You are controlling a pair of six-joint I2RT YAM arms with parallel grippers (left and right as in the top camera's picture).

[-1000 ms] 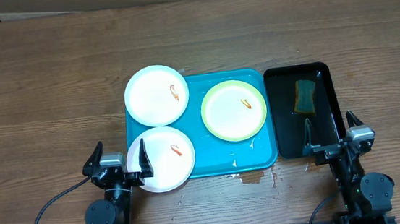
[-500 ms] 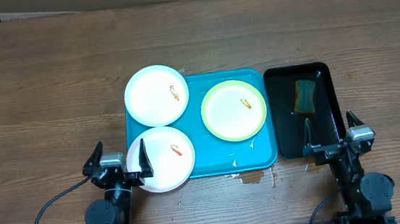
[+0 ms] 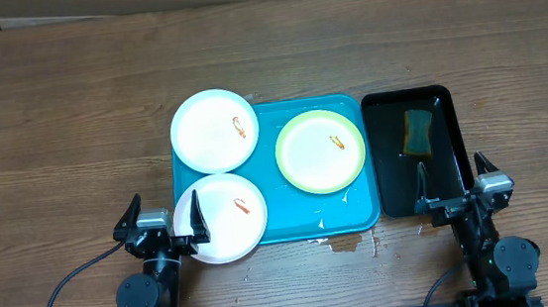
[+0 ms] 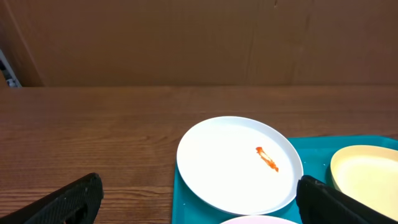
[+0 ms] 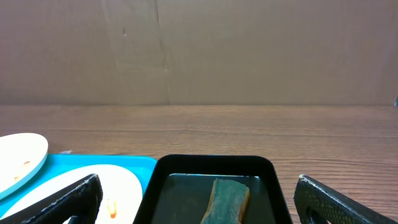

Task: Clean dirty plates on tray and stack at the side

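The turquoise tray (image 3: 349,214) lies mid-table. On it rests a lime-rimmed plate (image 3: 321,151) with an orange smear. Two white plates overlap the tray's left edge: the far one (image 3: 214,130) and the near one (image 3: 220,218), both smeared. My left gripper (image 3: 165,221) stands open at the front edge, its right finger over the near white plate. In the left wrist view the far white plate (image 4: 239,163) lies ahead of the open left gripper (image 4: 199,190). My right gripper (image 3: 453,183) is open at the black tray's near end, holding nothing.
A narrow black tray (image 3: 450,173) holding a sponge (image 3: 417,131) sits right of the turquoise one; the sponge (image 5: 225,199) lies ahead of the right gripper (image 5: 199,185). A wet patch (image 3: 347,244) marks the table by the tray's front edge. A brown wall closes the far side.
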